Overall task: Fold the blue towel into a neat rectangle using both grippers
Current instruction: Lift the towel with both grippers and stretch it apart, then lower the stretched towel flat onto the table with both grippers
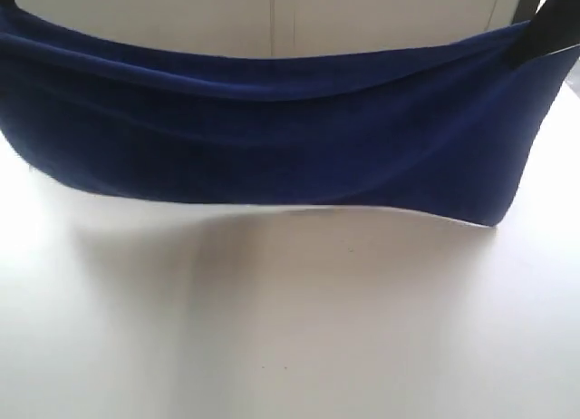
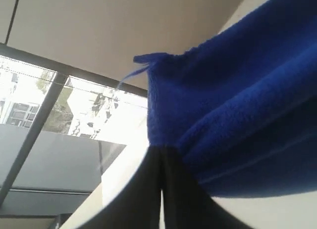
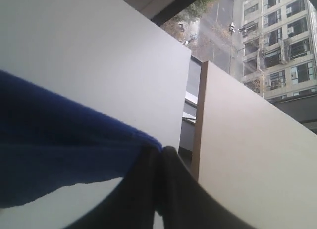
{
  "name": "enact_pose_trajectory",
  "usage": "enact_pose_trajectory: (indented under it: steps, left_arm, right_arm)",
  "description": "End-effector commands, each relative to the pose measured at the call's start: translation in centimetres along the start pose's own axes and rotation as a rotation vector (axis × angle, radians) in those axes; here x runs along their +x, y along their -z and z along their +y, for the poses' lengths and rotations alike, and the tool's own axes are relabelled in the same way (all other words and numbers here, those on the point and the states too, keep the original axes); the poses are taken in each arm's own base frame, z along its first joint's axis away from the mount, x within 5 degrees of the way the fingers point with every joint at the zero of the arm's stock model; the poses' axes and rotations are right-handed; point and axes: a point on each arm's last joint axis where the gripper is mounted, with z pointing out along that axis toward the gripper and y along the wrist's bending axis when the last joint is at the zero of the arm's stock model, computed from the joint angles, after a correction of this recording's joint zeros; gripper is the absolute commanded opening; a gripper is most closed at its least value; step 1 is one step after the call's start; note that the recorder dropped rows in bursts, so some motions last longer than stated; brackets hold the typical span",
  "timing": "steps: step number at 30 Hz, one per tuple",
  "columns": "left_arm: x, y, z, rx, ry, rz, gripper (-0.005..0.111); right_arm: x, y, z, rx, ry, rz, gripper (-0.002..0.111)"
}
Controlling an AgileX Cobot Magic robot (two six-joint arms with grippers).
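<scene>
Aloft: left pincer point(image 2: 161, 152), right pincer point(image 3: 158, 152) pinch blue towel point(image 1: 272, 138) ends.

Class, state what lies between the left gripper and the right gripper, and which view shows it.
The blue towel, sagging, its ends pinched by the left gripper and right gripper. The exterior view shows it.

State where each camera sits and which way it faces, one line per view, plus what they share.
Exterior: off the arms, facing the blue towel held up, white table below; the right hand shows top right.
Left wrist: on the left arm, looking along the shut left hand at a pinched towel corner, window beyond.
Right wrist: on the right arm, looking along the shut right hand at the towel's other end, buildings outside.
Shared: all three show the towel.
</scene>
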Motion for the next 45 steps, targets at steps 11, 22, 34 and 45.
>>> enact_pose_trajectory:
  steps: [11, 22, 34, 45]
  left_arm:
    - [5.4, 3.0, -4.5, 0.302, 0.293, 0.345, 0.0]
    - [8.8, 5.0, -9.8, 0.696, 0.164, 0.565, 0.0]
    - [9.6, 5.9, -9.9, 0.757, 0.096, 0.664, 0.003]
    - [9.6, 5.7, -9.6, 0.716, 0.099, 0.677, 0.065]
  right_arm:
    - [3.6, 1.8, 3.4, -0.367, -0.021, 0.231, 0.0]
    - [10.5, -0.1, 8.3, -0.496, 0.035, 0.485, 0.0]
    - [13.8, -0.6, 10.5, -0.546, 0.059, 0.551, 0.016]
    - [13.7, -0.8, 9.6, -0.468, 0.112, 0.556, 0.056]
